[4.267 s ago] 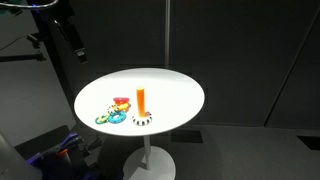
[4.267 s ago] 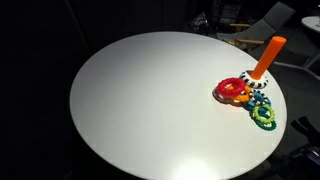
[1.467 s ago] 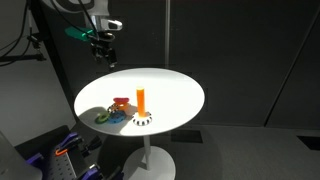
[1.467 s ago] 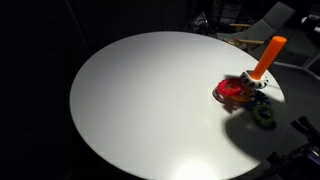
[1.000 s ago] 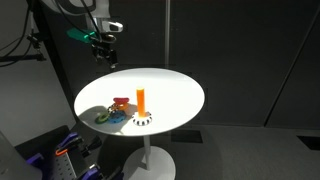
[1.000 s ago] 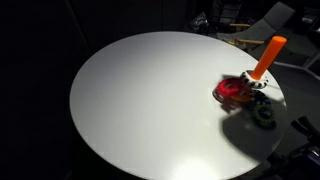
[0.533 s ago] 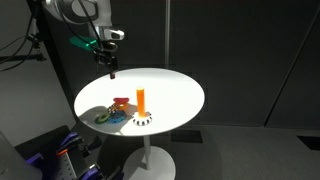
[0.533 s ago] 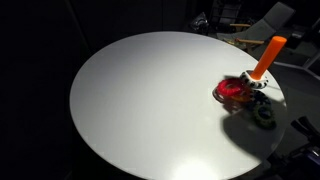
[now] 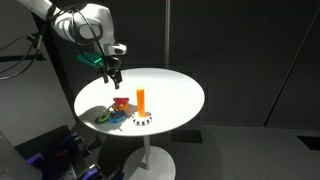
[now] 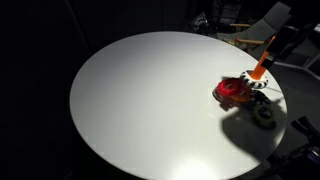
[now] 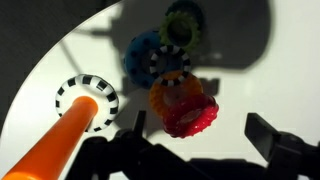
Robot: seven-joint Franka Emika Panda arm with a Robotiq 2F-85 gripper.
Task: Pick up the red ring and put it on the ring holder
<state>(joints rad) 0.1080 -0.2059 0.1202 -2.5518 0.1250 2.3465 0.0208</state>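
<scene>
Arm and gripper: outer finish as we find it.
We note a white arm [image 9: 80, 22] built of rounded, glossy housings, with darker bands where the sections meet. Under the last white housing, near the wrist, we record a teal-green fitting [image 9: 92, 60]. Below it, in an exterior view, the gripper [image 9: 113, 76] appears black and slim. In the wrist view we see its two fingers [image 11: 133, 128] as matte black, blocky, angular shapes rising from a dark body along the lower edge. Any screws or markings there are too dark to read.
</scene>
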